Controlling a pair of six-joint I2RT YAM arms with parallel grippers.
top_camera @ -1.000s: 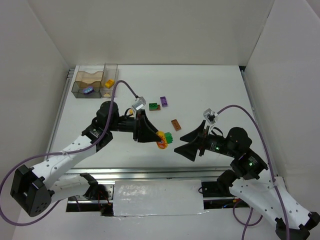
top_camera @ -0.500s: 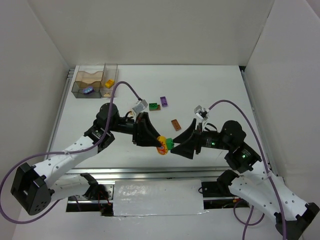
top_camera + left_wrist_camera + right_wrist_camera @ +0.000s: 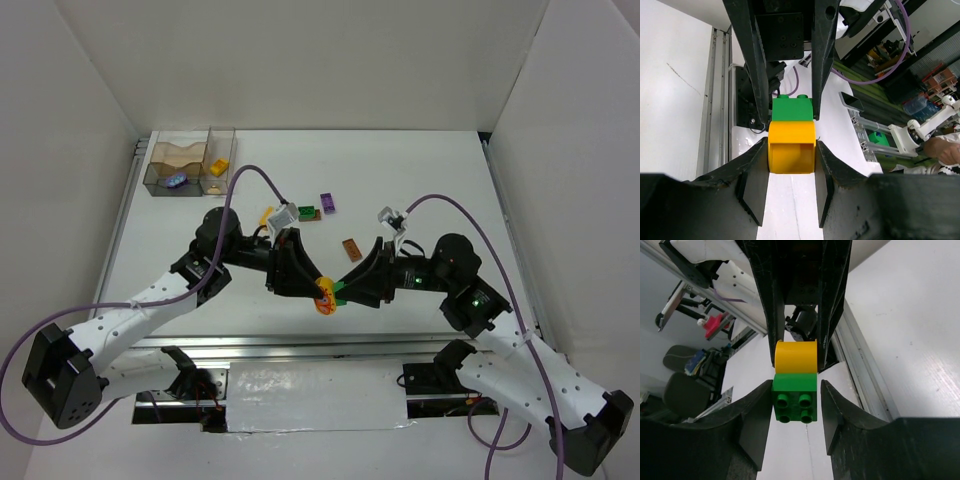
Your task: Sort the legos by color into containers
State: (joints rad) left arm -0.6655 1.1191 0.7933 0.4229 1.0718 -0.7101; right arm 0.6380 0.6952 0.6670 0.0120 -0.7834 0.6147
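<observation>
Legos of smooth, glossy plastic are seen: a yellow brick (image 3: 792,150) with rounded edges and a square green brick (image 3: 795,401) topped with round studs are joined end to end. The pair is held above the white table (image 3: 430,180), toward 6 o'clock from its centre. The left gripper (image 3: 791,144) is clamped narrowly on the yellow brick, its black fingers pressed to both flanks. The right gripper (image 3: 796,388) is closing on the sides of the green brick from the opposite end. A purple brick (image 3: 327,203) and a flat brown brick (image 3: 351,249) lie loose near the table's centre. The containers (image 3: 211,150), clear smoky-grey rectangular bins joined side by side, are set in the 10 o'clock corner.
</observation>
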